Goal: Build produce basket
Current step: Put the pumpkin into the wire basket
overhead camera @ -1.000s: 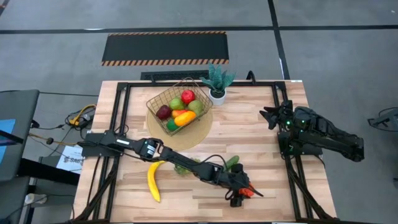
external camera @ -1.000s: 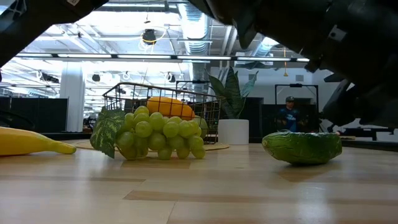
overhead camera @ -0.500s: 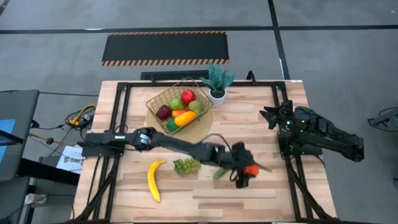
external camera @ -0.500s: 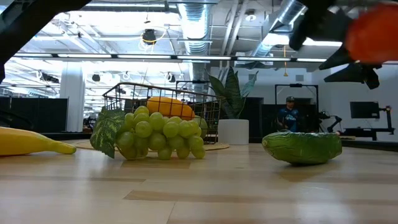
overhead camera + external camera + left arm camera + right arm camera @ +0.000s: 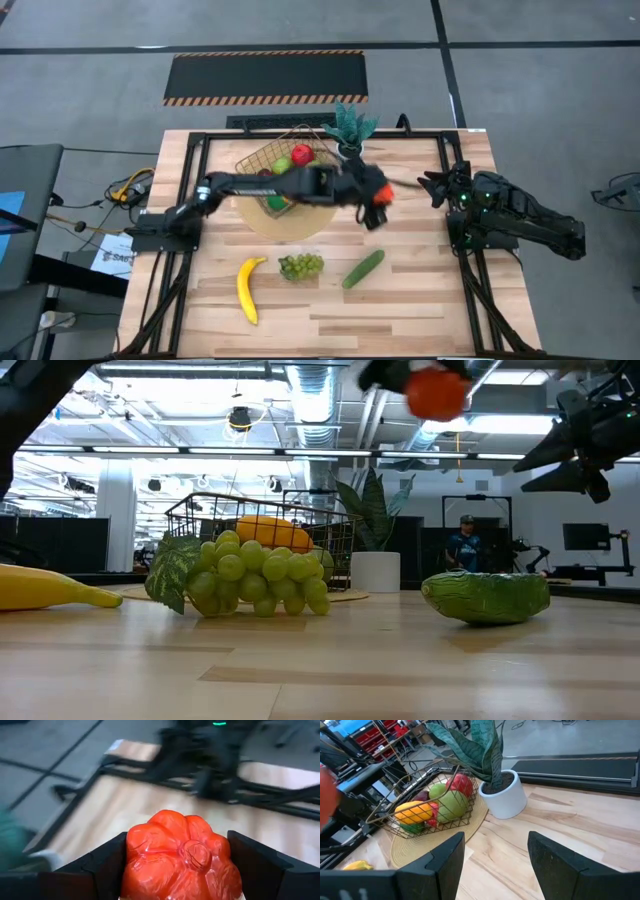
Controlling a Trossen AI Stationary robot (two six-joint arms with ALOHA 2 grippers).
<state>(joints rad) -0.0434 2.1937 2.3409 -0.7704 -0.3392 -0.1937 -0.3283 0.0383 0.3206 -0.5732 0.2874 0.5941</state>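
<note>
In half a second the left gripper (image 5: 375,203), fingers pinching the red piece (image 5: 378,194), swung from over the cucumber (image 5: 363,268) up beside the basket (image 5: 262,160), so drop-off looked close, while the right gripper (image 5: 433,186) sat spread open well right of it.

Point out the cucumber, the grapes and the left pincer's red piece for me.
cucumber (image 5: 363,269), high view, middle of its green body.
grapes (image 5: 300,266), high view, centre of the bunch.
red piece (image 5: 179,855), left wrist view, its lumpy front, between the left pincer's (image 5: 175,865) fingers.
</note>
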